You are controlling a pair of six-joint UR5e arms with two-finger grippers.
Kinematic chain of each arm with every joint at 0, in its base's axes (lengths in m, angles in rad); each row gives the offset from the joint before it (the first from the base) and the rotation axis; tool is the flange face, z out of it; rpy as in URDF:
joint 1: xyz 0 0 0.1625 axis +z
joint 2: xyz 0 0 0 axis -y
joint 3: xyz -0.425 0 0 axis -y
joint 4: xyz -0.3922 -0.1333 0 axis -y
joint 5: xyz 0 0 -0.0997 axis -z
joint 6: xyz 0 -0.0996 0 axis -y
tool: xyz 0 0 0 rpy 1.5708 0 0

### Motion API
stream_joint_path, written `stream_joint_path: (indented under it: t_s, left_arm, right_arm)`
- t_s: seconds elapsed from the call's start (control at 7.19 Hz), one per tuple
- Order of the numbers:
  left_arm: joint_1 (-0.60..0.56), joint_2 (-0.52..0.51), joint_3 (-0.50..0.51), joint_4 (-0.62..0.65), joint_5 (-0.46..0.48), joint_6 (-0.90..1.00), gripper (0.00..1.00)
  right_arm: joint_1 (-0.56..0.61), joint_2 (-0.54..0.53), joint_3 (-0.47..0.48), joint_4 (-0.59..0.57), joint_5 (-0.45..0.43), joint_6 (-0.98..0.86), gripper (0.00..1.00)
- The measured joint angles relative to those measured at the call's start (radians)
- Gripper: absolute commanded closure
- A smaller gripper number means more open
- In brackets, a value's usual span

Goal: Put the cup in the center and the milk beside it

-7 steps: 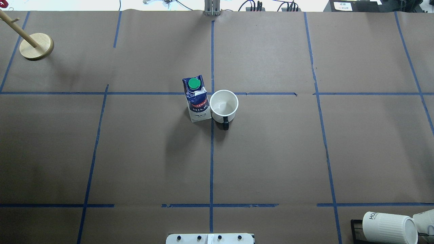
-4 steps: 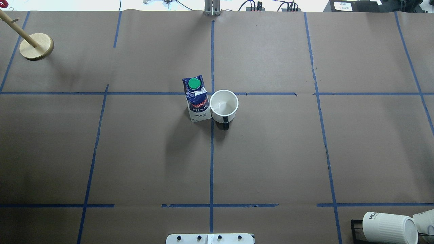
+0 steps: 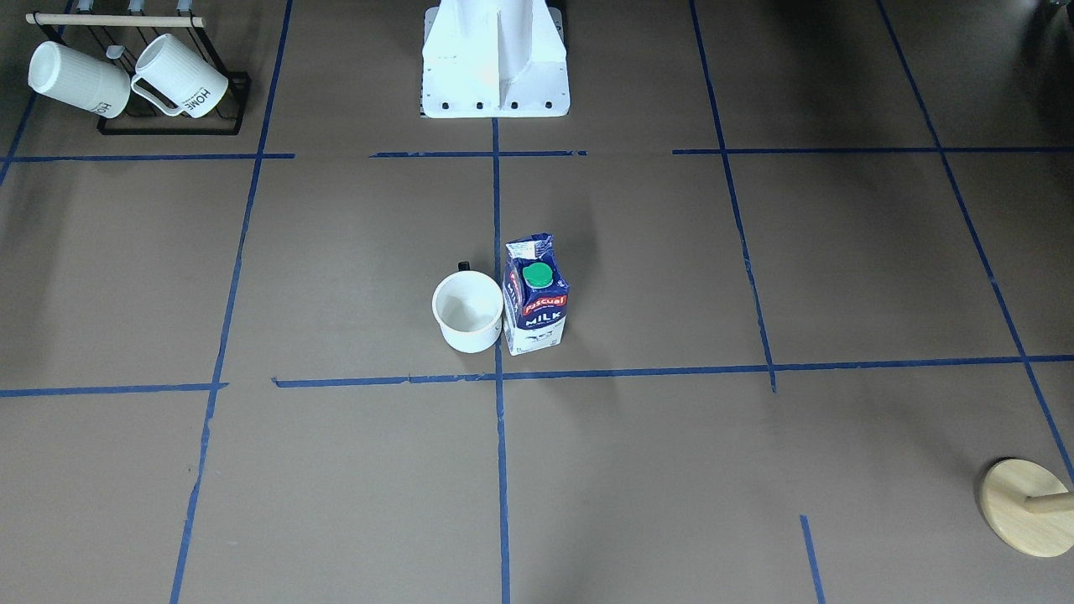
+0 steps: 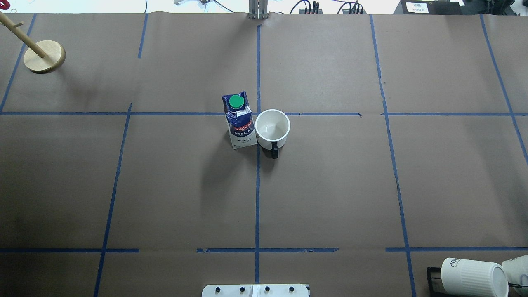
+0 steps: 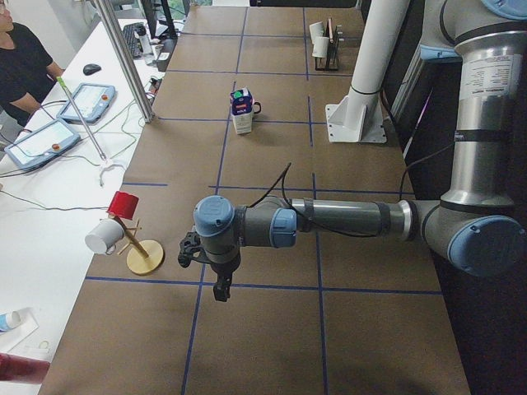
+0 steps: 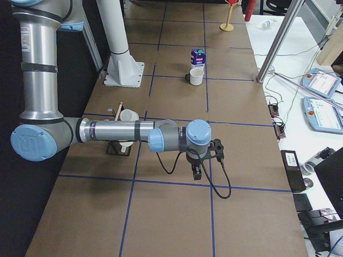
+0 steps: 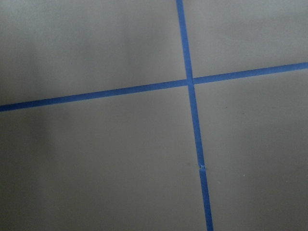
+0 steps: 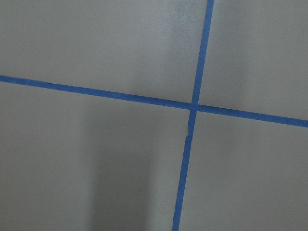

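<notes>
The white cup (image 4: 272, 128) stands upright just right of the blue tape cross that marks the center (image 4: 258, 114), its black handle (image 4: 274, 152) toward the robot; its smiley face does not show. The dark blue and white milk carton (image 4: 239, 121) with its green cap stands upright against the cup's left side. Both also show in the front view, cup (image 3: 467, 312) and milk (image 3: 535, 298). My left gripper (image 5: 221, 288) hangs over the table's left end and my right gripper (image 6: 196, 174) over the right end, both far from the cup. I cannot tell whether they are open or shut.
A black rack with ribbed white mugs (image 3: 126, 80) stands near the robot's right side. A wooden peg stand (image 4: 43, 55) is at the far left corner. The white robot base (image 3: 495, 59) is at the near edge. An operator (image 5: 20, 66) sits beyond the table.
</notes>
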Motion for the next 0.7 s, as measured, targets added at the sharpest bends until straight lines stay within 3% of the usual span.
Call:
stream_joint_path:
  t_s: [0.7]
  left_arm:
    - [-0.001,0.013,0.002,0.016,-0.006,-0.002,0.0]
  right_arm:
    - [0.001,0.0,-0.001,-0.001,-0.001,0.001,0.0]
